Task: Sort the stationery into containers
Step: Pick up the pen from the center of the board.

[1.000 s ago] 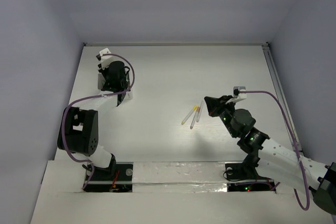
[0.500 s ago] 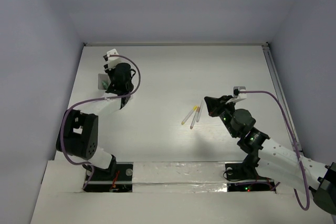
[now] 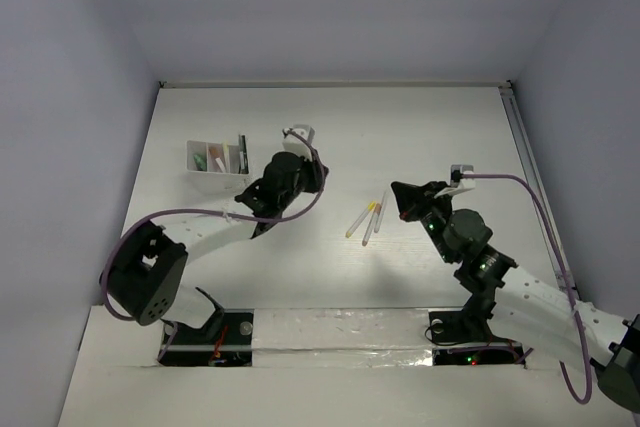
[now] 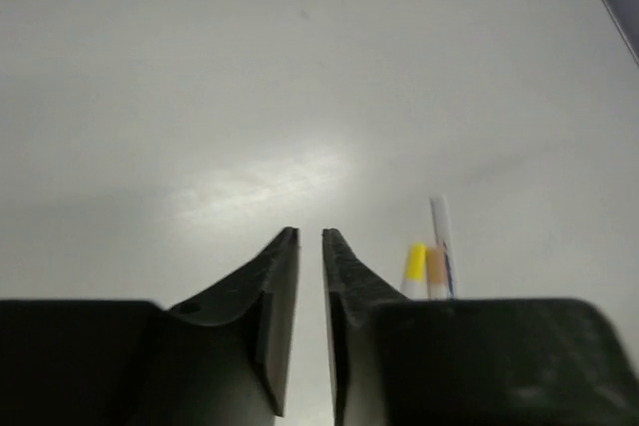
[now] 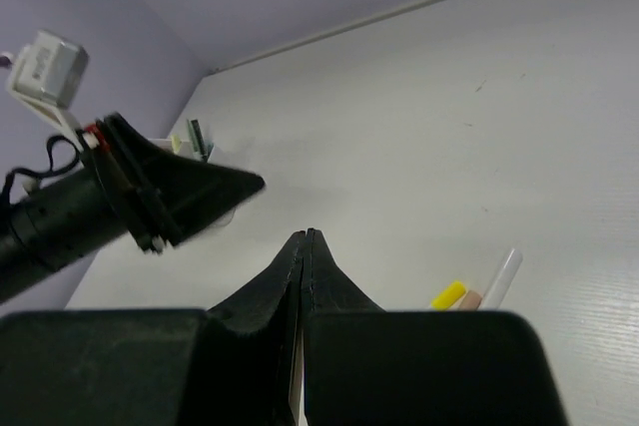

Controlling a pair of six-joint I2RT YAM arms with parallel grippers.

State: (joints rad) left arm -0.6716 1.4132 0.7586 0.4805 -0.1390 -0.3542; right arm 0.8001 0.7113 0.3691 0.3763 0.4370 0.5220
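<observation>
Top external view first: three pens (image 3: 366,219) lie loose on the middle of the surface (image 3: 420,127), close together and nearly parallel. One is a yellow-tipped pen (image 3: 360,220), and just beside it on the right is an orange-tipped pen (image 3: 371,227). The left wrist view picks out the same cluster at lower right, with a plain white pen (image 4: 440,218) reaching a little past the two coloured tips. The right wrist view has them low on the right, yellow and orange tips side by side.

Well apart from them, over on the left, sits the white tray (image 3: 189,154). Its compartments hold green and orange pieces, and a dark pen stands at the right end.

Between tray and pens, the left arm (image 3: 200,232) reaches out. The left jaws are all but pressed together, only a thin slit showing between them, with nothing pinched. They point across the surface with the pens off to their right.

On the other side, the right arm (image 3: 520,292) comes in from the lower right. The right jaws are pressed tight together, empty, with their tips held well above the surface.

Plain pale walls (image 3: 330,17) box in the surface.
</observation>
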